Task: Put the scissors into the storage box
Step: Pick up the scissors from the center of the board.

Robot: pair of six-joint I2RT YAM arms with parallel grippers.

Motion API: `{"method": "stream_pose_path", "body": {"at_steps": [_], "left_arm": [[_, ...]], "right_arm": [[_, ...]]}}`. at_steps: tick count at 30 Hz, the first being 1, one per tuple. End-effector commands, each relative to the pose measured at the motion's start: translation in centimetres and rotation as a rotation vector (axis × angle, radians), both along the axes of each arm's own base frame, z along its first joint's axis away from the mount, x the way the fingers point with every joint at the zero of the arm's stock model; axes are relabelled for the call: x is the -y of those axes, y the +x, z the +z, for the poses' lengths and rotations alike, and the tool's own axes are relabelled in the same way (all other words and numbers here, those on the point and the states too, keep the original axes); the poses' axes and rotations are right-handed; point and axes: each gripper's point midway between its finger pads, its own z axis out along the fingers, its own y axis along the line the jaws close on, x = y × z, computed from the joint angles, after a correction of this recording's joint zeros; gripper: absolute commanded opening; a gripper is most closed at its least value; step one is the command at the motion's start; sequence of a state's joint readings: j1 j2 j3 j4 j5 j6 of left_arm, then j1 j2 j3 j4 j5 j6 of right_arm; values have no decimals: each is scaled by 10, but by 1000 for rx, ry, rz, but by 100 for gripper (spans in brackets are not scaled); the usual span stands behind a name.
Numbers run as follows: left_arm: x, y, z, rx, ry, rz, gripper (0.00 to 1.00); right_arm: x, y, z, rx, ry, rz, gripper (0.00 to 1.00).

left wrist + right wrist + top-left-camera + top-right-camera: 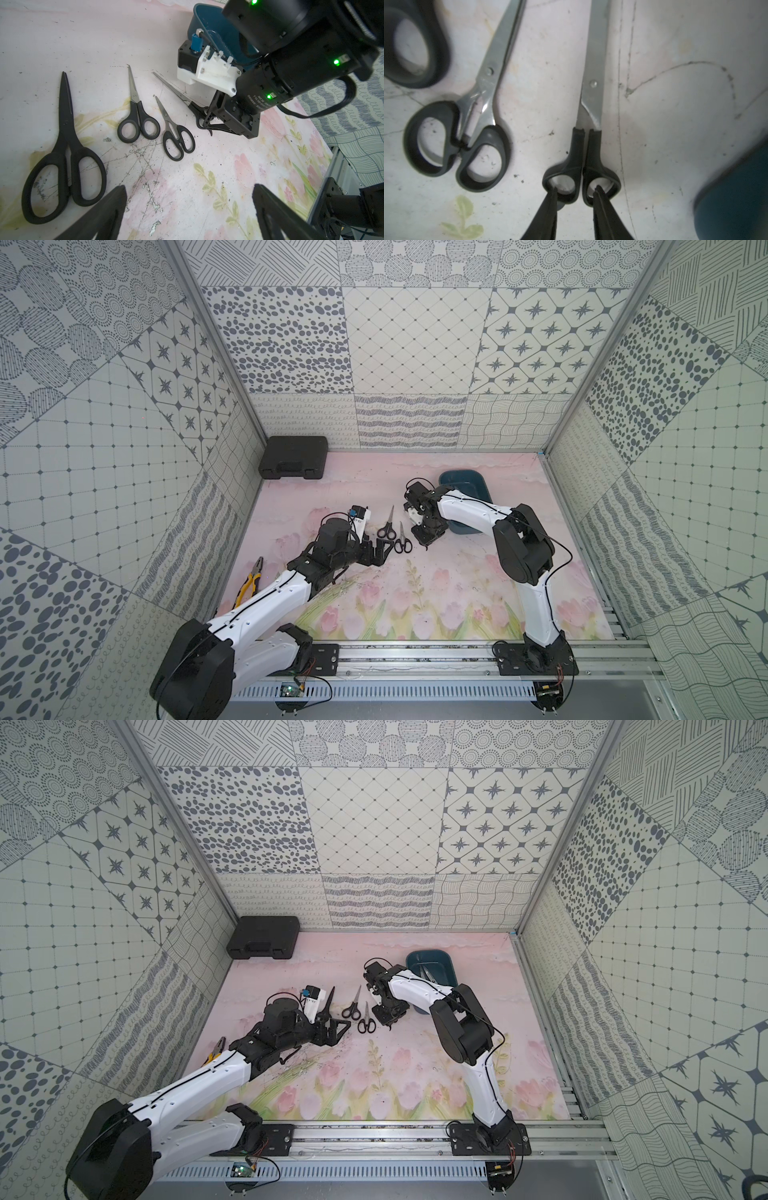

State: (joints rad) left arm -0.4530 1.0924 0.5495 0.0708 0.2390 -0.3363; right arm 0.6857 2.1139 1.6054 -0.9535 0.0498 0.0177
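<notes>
**Loops-only grab on the slim pair: sketchy?**

Our worry, left to right: the big pair [66, 133], first small pair [137, 116] and second small pair [174, 135] lie close together on the table [457, 572]. The second lies just beside the slim pair [591, 99], so a sloppy lift could drag it along. Worse, the slim pair is only caught through its loops. We reckon it could swing blade-down, slip off, or snag the wall of the box [457, 475].

Left tool [189, 187]: spread wide over bare table, touching nothing. Right tool [576, 189]: part-way apart, one fingertip poked into each loop, not clamped as far as we can tell. The slim pair lies flat on the table, with the box near on the right.
</notes>
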Motion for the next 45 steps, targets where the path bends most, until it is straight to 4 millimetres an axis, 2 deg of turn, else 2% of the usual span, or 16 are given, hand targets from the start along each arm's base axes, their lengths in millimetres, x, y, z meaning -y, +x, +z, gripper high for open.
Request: {"method": "stream_pose_path", "body": {"at_steps": [1,5,9,11,19,23,27,35,45], "left_arm": [[-2,4,0,16,11,2,100],[0,5,-2,7,5,1,100],[1,5,-2,4,-4,0,100],[1,4,-1,3,-4,-2,100],[-4,1,-1,18,4,11,99],[-3,1,1,14,-5,5,99],[-4,0,2,21,1,10,100],[-3,3,3,25,-10,13,100],[-3,3,3,28,-6,13,99]], "right_arm": [[-5,13,2,70,18,25,32],[-3,17,-2,69,18,12,30],[5,19,-25,51,-42,-20,27],[12,13,-37,20,-60,-49,24],[38,-18,-75,-115,-150,-171,1],[42,-29,-83,-168,-145,-235,0],[39,-26,-74,-156,-116,-256,0],[27,-13,-24,-100,-59,-276,0],[23,-1,11,-44,-35,-286,0]]}}
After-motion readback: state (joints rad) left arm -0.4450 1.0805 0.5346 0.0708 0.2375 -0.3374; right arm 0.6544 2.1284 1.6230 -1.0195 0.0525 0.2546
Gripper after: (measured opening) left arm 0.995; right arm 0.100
